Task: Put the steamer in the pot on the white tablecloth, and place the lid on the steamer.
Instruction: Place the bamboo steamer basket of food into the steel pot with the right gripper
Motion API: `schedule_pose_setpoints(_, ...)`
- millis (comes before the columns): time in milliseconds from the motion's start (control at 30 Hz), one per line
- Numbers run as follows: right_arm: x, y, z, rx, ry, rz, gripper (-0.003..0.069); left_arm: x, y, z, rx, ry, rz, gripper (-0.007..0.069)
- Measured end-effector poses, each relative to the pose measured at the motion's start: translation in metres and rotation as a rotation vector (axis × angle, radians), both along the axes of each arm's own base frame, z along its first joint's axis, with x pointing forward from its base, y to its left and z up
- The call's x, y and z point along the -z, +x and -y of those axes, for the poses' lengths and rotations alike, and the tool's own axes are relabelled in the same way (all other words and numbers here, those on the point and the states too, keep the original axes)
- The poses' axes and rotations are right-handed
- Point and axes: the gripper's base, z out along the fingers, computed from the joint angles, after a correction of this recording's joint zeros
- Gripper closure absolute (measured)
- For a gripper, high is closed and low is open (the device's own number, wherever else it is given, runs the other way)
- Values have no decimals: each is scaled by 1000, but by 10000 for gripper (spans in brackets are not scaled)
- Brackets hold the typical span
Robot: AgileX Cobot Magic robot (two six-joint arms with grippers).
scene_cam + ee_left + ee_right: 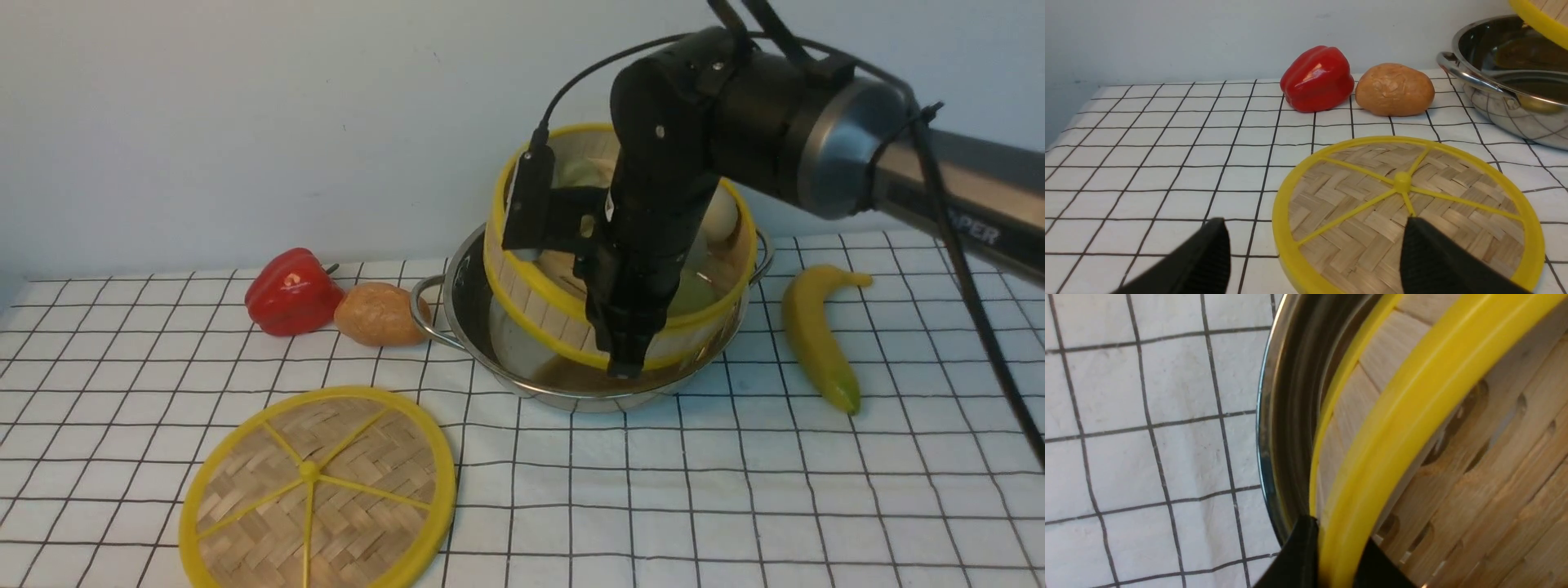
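Note:
The steamer (555, 302), a bamboo-slat basket with yellow rims and pale buns inside, hangs tilted over the shiny steel pot (482, 327), its near edge low inside the pot. My right gripper (627, 359) is shut on the steamer's near rim (1372, 473), one finger outside the wall and one inside. The lid (318, 490), a flat woven disc with yellow spokes, lies on the white tablecloth (735, 490) at the front left. My left gripper (1314, 228) is open well above the table, short of the lid's (1404, 212) near edge; it does not show in the front view.
A red bell pepper (292, 291) and a brown potato (380, 314) lie just left of the pot's looped handle (424, 314). A yellow banana (816, 339) lies right of the pot. The wall stands close behind the pot.

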Motion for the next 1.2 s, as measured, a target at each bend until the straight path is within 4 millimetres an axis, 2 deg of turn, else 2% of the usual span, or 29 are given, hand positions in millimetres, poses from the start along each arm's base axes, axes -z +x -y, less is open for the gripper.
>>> schedule_pose_setpoints(733,14,7,-1,-146,-67,31,599,0,0,0,0,0,0,109)
schedule_pose_setpoints(1200,46,16,-7,-216,-109,18,599,0,0,0,0,0,0,109)
